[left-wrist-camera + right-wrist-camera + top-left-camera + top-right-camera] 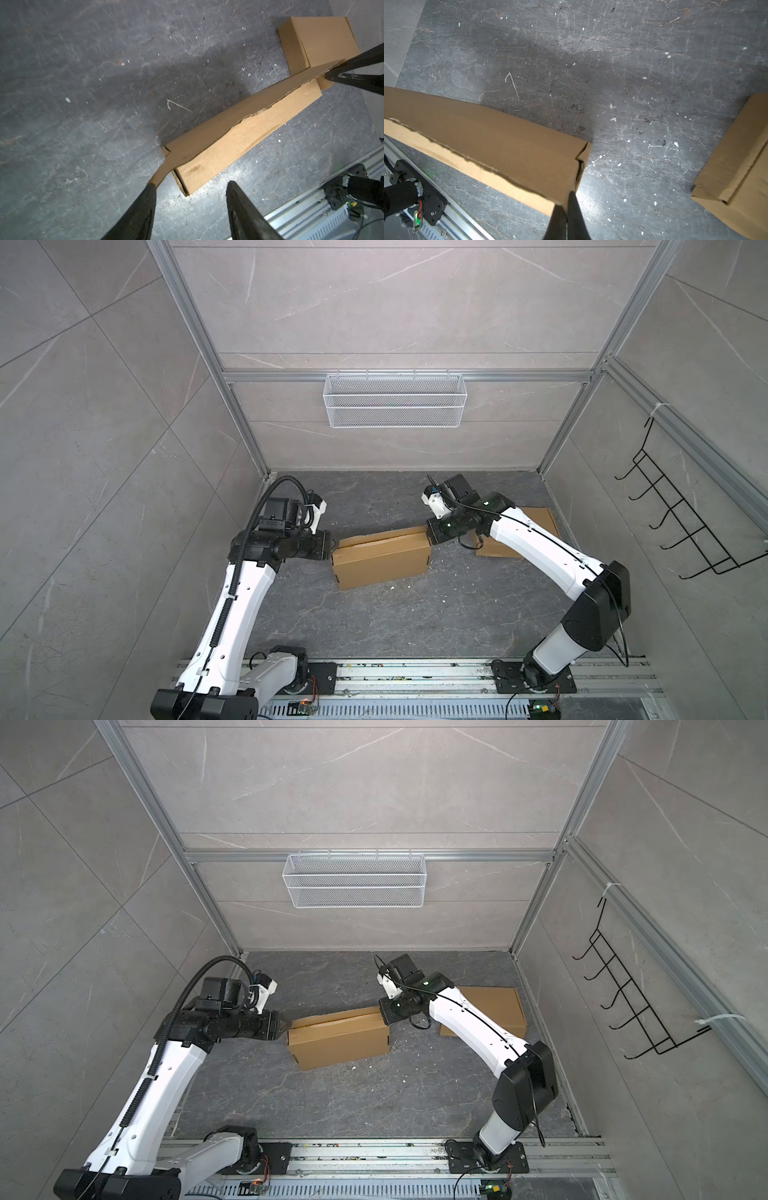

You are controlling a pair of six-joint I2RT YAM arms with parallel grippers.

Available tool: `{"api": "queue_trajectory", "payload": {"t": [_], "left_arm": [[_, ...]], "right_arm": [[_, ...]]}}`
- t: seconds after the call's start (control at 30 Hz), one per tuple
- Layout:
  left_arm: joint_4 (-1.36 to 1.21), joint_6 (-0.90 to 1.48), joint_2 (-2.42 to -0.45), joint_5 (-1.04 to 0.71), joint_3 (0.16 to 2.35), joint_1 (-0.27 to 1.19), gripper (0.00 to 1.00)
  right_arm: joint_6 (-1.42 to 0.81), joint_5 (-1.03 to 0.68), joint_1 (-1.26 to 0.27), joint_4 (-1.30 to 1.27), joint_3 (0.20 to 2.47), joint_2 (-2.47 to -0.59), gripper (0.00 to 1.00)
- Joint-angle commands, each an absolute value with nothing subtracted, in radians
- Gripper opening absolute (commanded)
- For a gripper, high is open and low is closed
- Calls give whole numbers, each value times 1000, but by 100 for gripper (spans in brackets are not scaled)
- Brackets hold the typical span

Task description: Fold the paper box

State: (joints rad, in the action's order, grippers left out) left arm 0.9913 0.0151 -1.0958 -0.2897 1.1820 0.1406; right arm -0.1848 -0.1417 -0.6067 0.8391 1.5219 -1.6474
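Tan paper box (380, 562) on table (374, 626), left claw (335, 548) at one end, right claw (429, 536) opposite

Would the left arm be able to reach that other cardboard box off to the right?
Probably not: the other box lies past the box being folded, far from the left hand, and the right arm stretches over it.

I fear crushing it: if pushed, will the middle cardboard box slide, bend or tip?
Probably light: thin, hollow cardboard, so the box should slide on the floor. Its lid looks wavy and gaping, so it likely flexes. Long and low, it seems unlikely to tip.
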Motion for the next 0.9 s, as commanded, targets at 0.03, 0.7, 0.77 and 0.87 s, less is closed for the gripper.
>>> {"api": "queue_trajectory", "payload": {"t": [0.03, 0.7, 0.77, 0.87], "left_arm": [[1032, 38, -1107, -277, 1168, 115, 55], [958, -43, -1260, -250, 1189, 115, 32], [963, -39, -1256, -255, 1192, 115, 28], [976, -29, -1255, -270, 1197, 115, 23]], "right_arm": [[-196, -147, -616, 857, 1491, -1654, 0], [-199, -153, -616, 849, 1485, -1652, 0], [-198, -154, -617, 850, 1485, -1653, 0], [-199, -156, -616, 850, 1487, -1653, 0]]}}
